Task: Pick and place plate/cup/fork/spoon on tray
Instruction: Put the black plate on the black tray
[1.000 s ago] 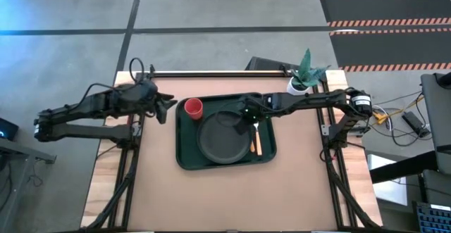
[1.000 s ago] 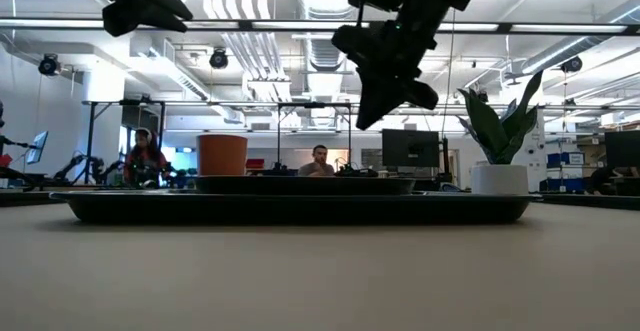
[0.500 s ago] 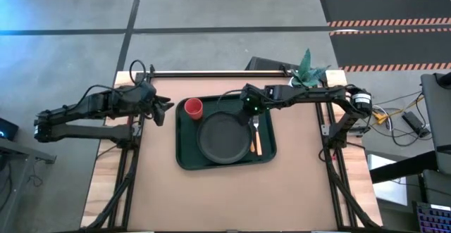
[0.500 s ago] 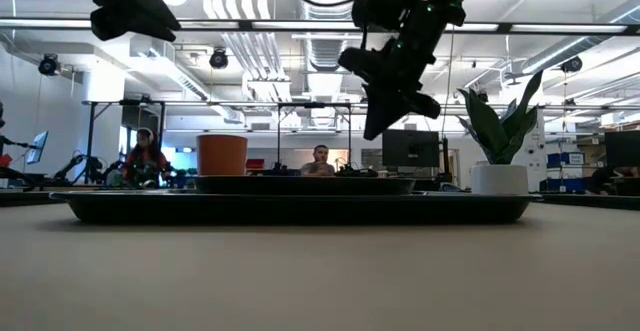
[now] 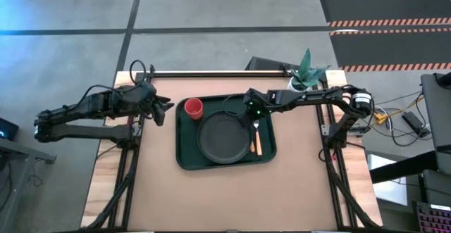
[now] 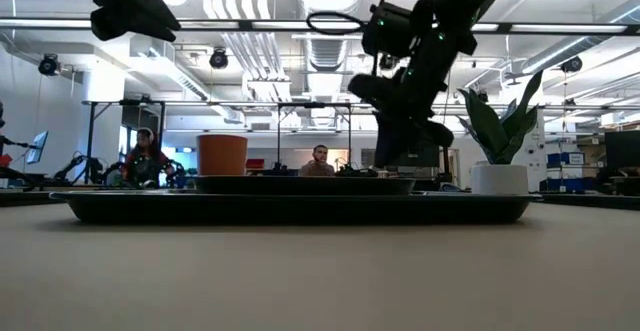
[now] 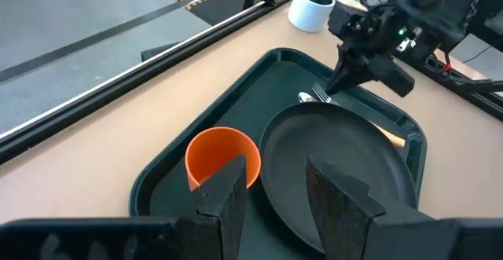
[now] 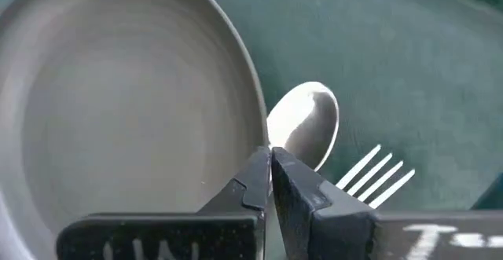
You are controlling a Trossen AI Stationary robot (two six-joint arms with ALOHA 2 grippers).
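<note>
The dark green tray [image 5: 184, 148] lies mid-table. On it are the dark plate [image 5: 222, 140], the red cup [image 5: 194, 108] at its far left, and the spoon [image 8: 305, 126] and fork [image 8: 376, 177], side by side right of the plate with their orange handles [image 5: 256, 144] toward the near edge. My right gripper [image 8: 269, 151] is shut and points steeply down. Its tips are close over the plate's right rim [image 8: 250, 95], beside the spoon's bowl. I see no touch. My left gripper [image 5: 168, 108] hangs open, high, left of the tray, with nothing between its fingers [image 7: 236, 183].
A white pot with a green plant [image 5: 301, 78] stands at the far right corner, behind my right arm. A dark rail [image 5: 218, 73] runs along the table's far edge. Bare tabletop [image 5: 225, 198] lies on the near side of the tray. People sit in the room beyond.
My right gripper, staying shut, has come down toward the tray, from well above it to just over the plate's right rim by the spoon's bowl.
</note>
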